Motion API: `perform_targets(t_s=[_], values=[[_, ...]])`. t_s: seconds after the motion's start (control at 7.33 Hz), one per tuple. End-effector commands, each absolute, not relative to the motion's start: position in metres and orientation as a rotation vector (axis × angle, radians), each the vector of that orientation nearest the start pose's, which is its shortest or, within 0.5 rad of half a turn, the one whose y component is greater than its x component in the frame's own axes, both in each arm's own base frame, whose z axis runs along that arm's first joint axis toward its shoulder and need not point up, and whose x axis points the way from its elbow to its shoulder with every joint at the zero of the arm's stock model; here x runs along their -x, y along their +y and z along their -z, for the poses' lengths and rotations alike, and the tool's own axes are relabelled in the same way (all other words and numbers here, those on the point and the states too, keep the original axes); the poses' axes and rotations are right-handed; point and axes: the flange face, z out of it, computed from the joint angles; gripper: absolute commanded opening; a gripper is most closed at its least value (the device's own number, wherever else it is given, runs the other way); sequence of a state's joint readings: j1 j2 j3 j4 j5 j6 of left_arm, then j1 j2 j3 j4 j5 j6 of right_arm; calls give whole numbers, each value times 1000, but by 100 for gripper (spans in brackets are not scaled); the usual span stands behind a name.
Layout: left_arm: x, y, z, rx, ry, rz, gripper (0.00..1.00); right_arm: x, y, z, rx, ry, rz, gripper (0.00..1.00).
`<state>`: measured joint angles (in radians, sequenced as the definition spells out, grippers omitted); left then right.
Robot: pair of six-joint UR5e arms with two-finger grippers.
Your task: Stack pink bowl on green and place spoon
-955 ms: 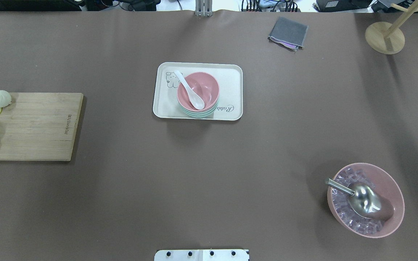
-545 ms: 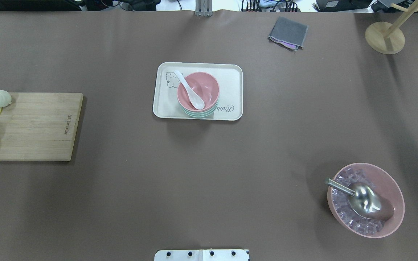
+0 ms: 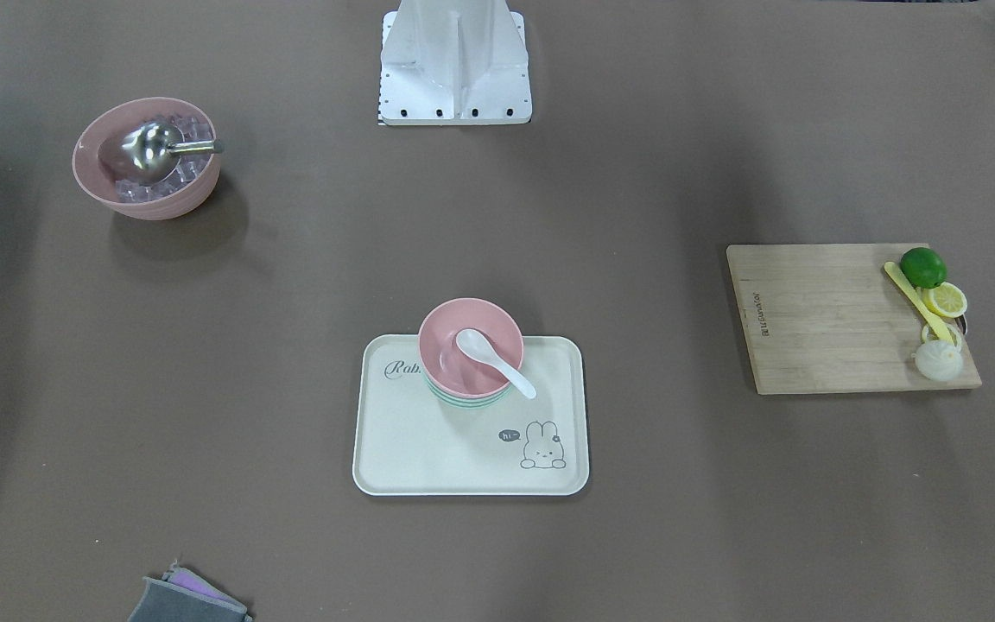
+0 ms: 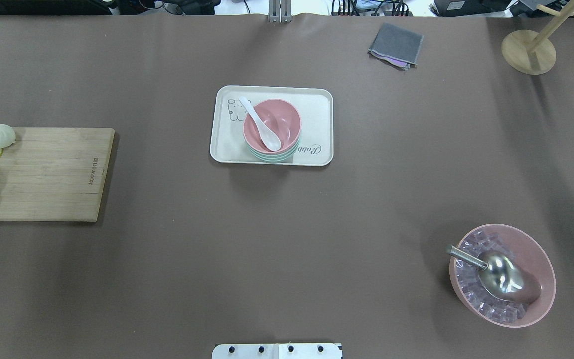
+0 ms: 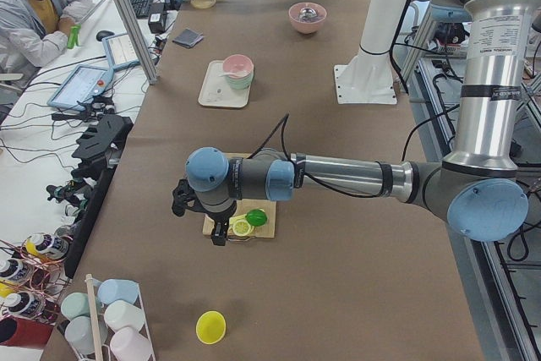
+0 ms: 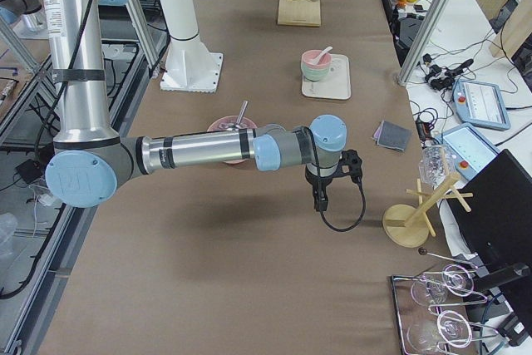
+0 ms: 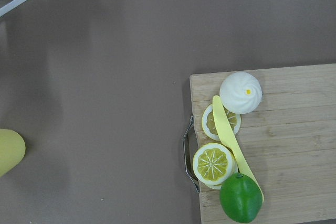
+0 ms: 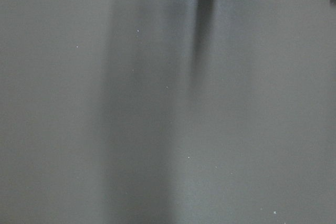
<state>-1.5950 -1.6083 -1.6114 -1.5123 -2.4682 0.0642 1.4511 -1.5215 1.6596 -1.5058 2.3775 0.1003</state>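
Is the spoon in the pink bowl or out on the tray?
In. The white spoon lies with its scoop inside the pink bowl, handle out over the rim.

Robotics lab, seated operator (image 5: 34, 10), tablets (image 5: 82, 84), loose cables (image 6: 440, 76), aluminium frame posts (image 5: 128, 19), industrial robot arm (image 5: 338, 177)

- I read the pink bowl (image 4: 282, 117) as plain salmon pink, inside and out.
- The green bowl (image 4: 273, 157) under it is mint; its side looks banded with paler stripes, though I can't be sure at this range.
- The spoon (image 4: 257, 122) is glossy white.
- The tray (image 4: 317, 109) is cream, with a grey line-drawn rabbit and grey script lettering.
- The table cover (image 4: 287, 239) is flat brown.
- At the left, the cutting board (image 4: 48, 174) is pale wood grain, carrying a green lime (image 7: 240, 198) and a yellow lemon slice (image 7: 212, 162).
- At the far right, the cloth (image 4: 396, 42) is grey with a purple edge.
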Motion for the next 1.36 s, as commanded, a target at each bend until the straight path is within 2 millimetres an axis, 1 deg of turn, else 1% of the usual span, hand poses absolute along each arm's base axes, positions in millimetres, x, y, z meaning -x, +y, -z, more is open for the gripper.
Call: perform_targets(t_s=[0.0,0.27,0.41,0.55,0.68,0.95,1.09,1.23], values=[[69,-505,-620,-54,896,-38,98,-4,-522,-585,-97,-818,87,100],[69,-504,-622,-55,896,-40,98,-4,-523,-584,-100,-816,88,100],[68,-503,-622,-56,900,-42,98,-3,-527,-579,-110,-819,92,100],[69,-503,-618,-68,897,-46,98,-2,-529,-577,-110,-822,92,100],[69,-502,-624,-57,894,-47,98,-2,-529,-569,-122,-821,89,100],[68,-475,-620,-70,895,-49,98,-3,-530,-573,-118,-817,91,100],[68,-476,-619,-73,894,-50,98,-2,-529,-571,-124,-819,97,100],[68,-473,-620,-68,894,-47,98,-3,-528,-571,-125,-818,97,100]])
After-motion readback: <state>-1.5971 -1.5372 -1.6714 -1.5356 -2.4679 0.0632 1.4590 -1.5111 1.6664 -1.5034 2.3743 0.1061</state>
